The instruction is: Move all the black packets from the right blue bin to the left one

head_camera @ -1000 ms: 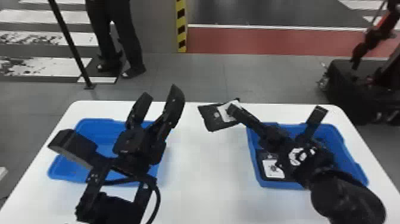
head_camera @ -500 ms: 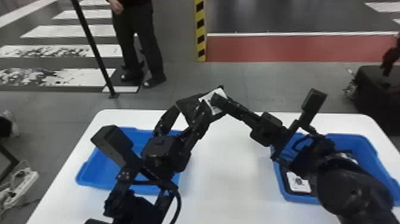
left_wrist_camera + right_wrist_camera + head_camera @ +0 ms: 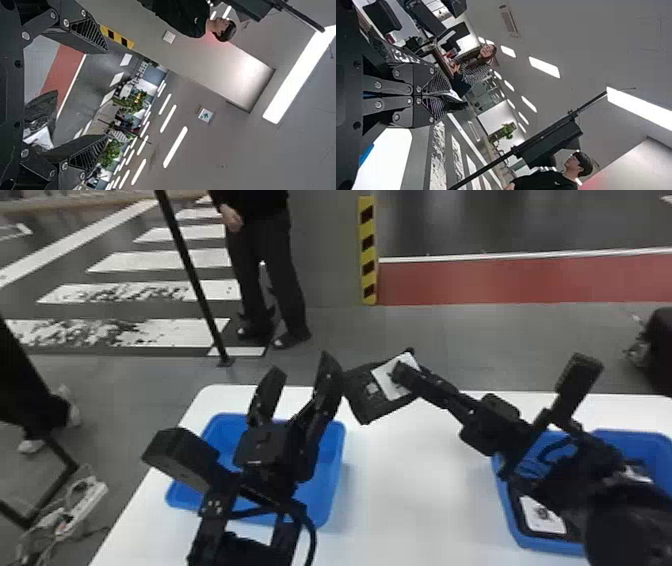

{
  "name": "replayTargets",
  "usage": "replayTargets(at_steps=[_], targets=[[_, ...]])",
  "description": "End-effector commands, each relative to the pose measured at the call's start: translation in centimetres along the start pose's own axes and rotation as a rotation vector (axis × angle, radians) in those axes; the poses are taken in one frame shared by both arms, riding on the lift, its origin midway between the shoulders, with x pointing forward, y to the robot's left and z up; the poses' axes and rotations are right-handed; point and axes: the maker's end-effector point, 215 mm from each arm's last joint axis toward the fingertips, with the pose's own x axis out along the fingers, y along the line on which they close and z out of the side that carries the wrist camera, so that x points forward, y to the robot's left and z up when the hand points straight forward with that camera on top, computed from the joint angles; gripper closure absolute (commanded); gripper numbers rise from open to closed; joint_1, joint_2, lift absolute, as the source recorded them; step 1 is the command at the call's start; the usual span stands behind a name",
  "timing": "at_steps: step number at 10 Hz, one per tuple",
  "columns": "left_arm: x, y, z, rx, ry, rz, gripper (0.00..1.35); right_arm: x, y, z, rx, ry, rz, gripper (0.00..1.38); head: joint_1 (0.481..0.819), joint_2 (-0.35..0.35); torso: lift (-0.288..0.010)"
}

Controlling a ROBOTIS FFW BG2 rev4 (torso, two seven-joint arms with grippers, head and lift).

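- Gripping black packet (image 3: 367, 400), right gripper (image 3: 401, 374) had jaws closed.
- Left gripper (image 3: 302, 371) had jaws open near it.
- Right blue bin (image 3: 550, 544) on counter (image 3: 425, 490) held another packet (image 3: 542, 516).

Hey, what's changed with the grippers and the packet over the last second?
Against the bins, the black packet has moved left, toward the left blue bin. The left gripper overlapped it half a second ago; now it has shifted back left. The right gripper still clamps the packet, the left is still open, and both bins stayed put.
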Motion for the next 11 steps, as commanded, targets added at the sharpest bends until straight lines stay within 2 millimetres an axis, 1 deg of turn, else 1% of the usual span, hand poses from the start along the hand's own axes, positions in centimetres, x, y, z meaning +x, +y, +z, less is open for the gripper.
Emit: replayTargets(at_steps=[1,2,3,4,5,6,7,8,9,10,11], targets=[[0.1,-0.8,-1.6,-0.025,0.052,-0.016,0.28,0.3,0.2,0.7,-0.013,-0.005,0.007,1.28,0.626,0.177,-0.110],[0.2,-1.4,-2.4,-0.029,0.079,-0.033,0.28,0.3,0.3,0.8,-0.013,-0.007,0.009,1.28,0.630,0.168,-0.110],[0.2,-1.8,-4.2,-0.045,0.139,-0.051,0.28,0.6,0.7,1.2,-0.020,-0.008,0.019,1.28,0.630,0.157,-0.110],[0.2,-2.1,-4.9,-0.045,0.168,-0.063,0.28,0.7,0.8,1.4,-0.018,-0.008,0.022,1.28,0.631,0.150,-0.110],[0.2,-2.5,-5.7,-0.059,0.196,-0.080,0.29,0.9,0.9,1.5,-0.020,-0.008,0.026,1.28,0.635,0.139,-0.110],[0.6,-3.0,-5.6,-0.066,0.198,-0.095,0.29,1.0,1.0,1.4,-0.016,-0.003,0.029,1.28,0.637,0.130,-0.110],[0.6,-3.3,-6.0,-0.083,0.216,-0.103,0.30,1.1,1.0,1.4,-0.016,0.001,0.030,1.28,0.637,0.124,-0.110],[0.4,-3.6,-6.8,-0.106,0.242,-0.111,0.32,1.2,1.1,1.2,-0.012,0.005,0.031,1.28,0.637,0.120,-0.110],[0.2,-4.0,-7.6,-0.120,0.275,-0.121,0.37,1.3,1.1,1.1,-0.008,0.009,0.032,1.28,0.641,0.116,-0.110],[0.2,-4.7,-8.9,-0.129,0.326,-0.145,0.55,1.3,1.2,1.1,-0.013,0.011,0.032,1.28,0.643,0.113,-0.110],[0.5,-4.9,-8.4,-0.125,0.311,-0.148,1.01,1.5,1.3,1.3,-0.022,0.012,0.036,1.28,0.650,0.103,-0.110]])
